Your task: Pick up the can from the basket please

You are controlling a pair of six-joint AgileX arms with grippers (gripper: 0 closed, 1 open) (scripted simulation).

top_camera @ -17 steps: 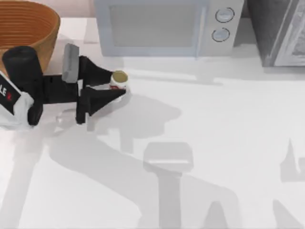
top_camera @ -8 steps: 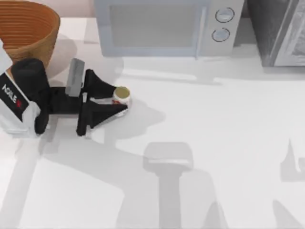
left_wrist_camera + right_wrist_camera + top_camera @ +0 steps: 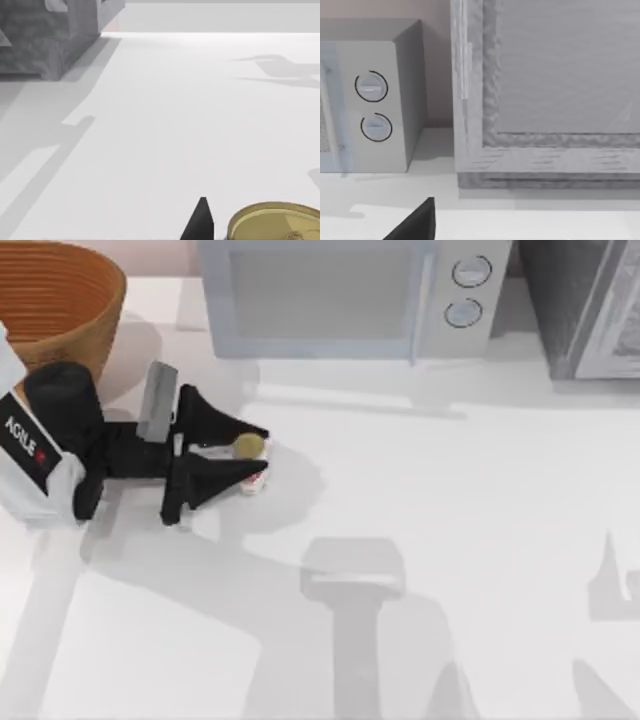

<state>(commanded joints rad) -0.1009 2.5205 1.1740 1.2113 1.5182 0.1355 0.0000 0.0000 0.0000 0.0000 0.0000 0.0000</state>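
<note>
Left gripper [image 3: 250, 452] sits left of centre in the top view, fingers closed around the can [image 3: 247, 447], tan end up. Can is already out of the basket [image 3: 60, 295], which stands at upper left, well apart. Gripper reaches in sideways, likely to clamp the can's round sides. Right gripper: finger state can't be told.

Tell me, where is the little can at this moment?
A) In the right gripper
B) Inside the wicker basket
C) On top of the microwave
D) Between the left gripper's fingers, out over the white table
D: in the top view the can sits between the fingers of the left gripper, over the white table and well clear of the basket.
</note>
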